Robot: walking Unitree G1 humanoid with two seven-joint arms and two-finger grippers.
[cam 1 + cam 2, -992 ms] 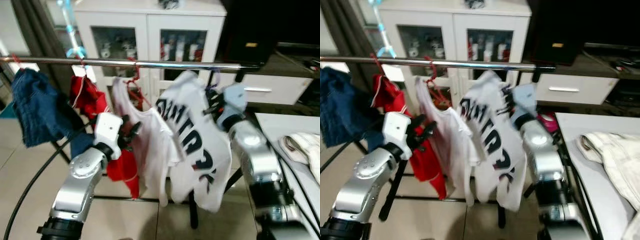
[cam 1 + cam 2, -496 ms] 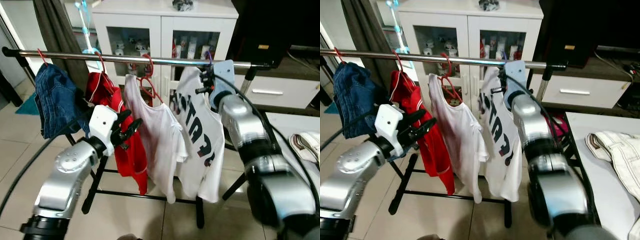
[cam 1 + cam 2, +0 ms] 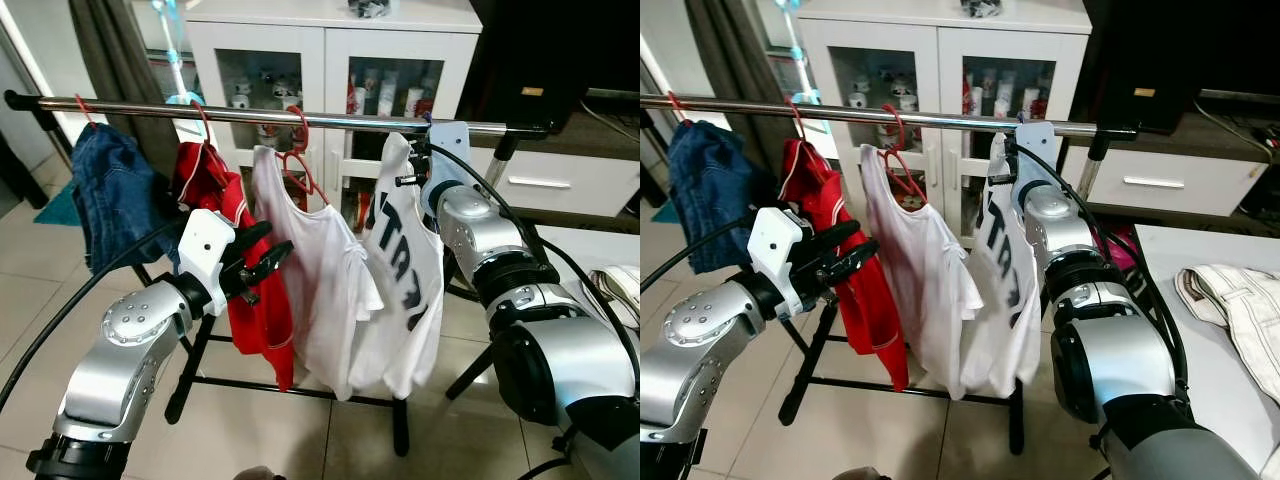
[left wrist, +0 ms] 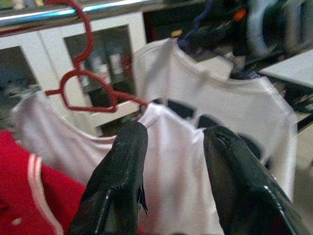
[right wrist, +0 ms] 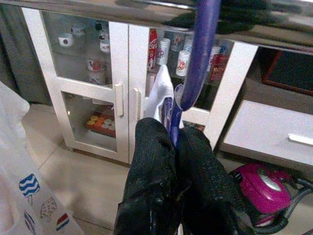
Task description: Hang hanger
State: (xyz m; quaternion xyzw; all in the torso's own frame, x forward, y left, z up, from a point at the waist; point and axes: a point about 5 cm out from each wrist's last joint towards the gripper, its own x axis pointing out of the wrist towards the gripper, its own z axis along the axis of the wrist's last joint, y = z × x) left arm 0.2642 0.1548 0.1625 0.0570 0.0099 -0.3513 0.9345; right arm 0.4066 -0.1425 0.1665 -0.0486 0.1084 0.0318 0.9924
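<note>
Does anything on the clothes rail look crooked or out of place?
Yes. The plain white shirt hangs crookedly on its red hanger, one shoulder slipping down. The lettered shirt hangs twisted sideways while the right tool holds its purple hanger.

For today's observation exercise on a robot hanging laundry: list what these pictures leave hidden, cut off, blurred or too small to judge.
- Whether the purple hanger hook sits over the rail: right wrist view, its top is blurred and cut by the edge.
- Lettering on the printed shirt: eye views, folds hide part.
- Items in the cabinet: too small, behind glass.
- The cloth on the table: cut by the right edge.
- Right gripper fingers: eye views, the wrist covers them.
</note>
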